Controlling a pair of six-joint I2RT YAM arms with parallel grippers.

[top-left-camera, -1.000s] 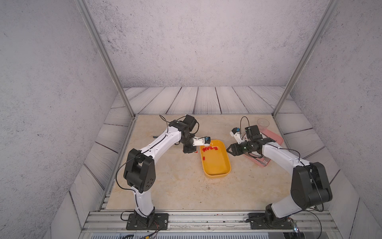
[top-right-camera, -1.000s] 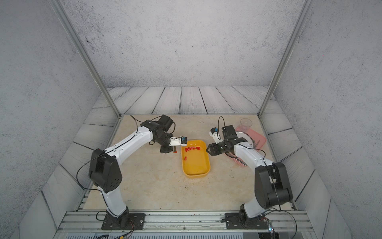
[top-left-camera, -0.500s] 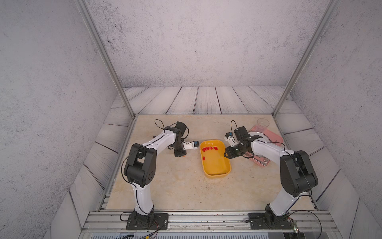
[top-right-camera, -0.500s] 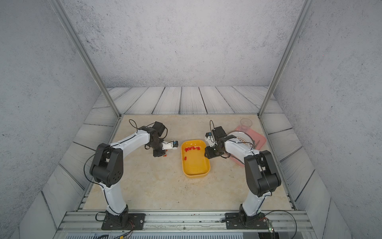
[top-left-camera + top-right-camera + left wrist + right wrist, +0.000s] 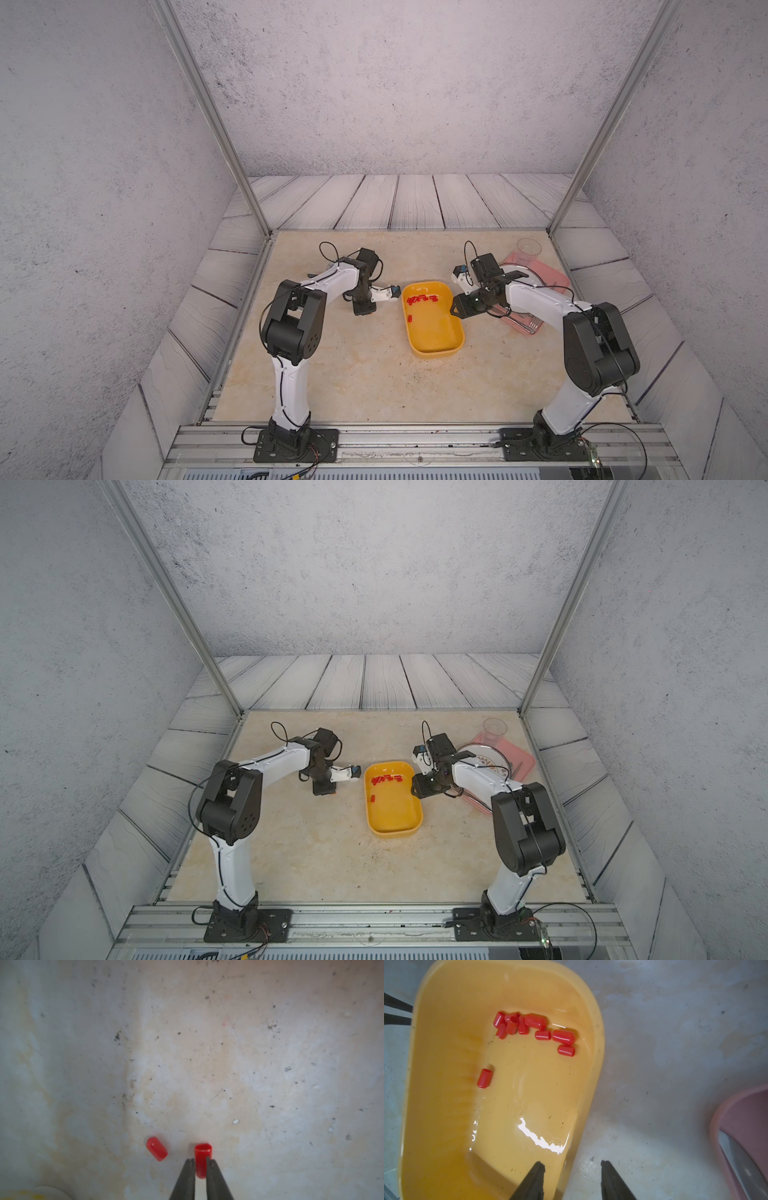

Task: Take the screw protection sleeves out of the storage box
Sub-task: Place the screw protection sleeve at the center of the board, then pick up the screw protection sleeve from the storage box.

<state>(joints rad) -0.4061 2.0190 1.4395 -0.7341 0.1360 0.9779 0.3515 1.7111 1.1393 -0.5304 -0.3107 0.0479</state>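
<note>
In both top views the left claw [image 5: 365, 311] is down at the table [image 5: 353, 374], just beside the left long wall of the yellow box [image 5: 436, 355]. A second ago it hung closer to the box's far left corner, so it has carried its load out and away. The right claw [image 5: 456, 309] sits at the box's right long wall, about where it was half a second ago. Most sleeves [image 5: 422, 299] are bunched at the box's far end, with a lone sleeve [image 5: 410, 319] near its left wall.

In the left wrist view the claw is narrow, its tips against both sides of a red sleeve [image 5: 203, 1153] right at the table. Whether the pinch is letting go I cannot tell. A second sleeve [image 5: 156, 1148] already lies free on the table just beside it, outside the box.

In the right wrist view the right claw stands wide and empty, one tip over the box's floor and the other outside its wall. About ten sleeves remain inside.

Judging from this, two sleeves are out or nearly out and most of the job is left. The right arm is not placed for the next pick.
</note>
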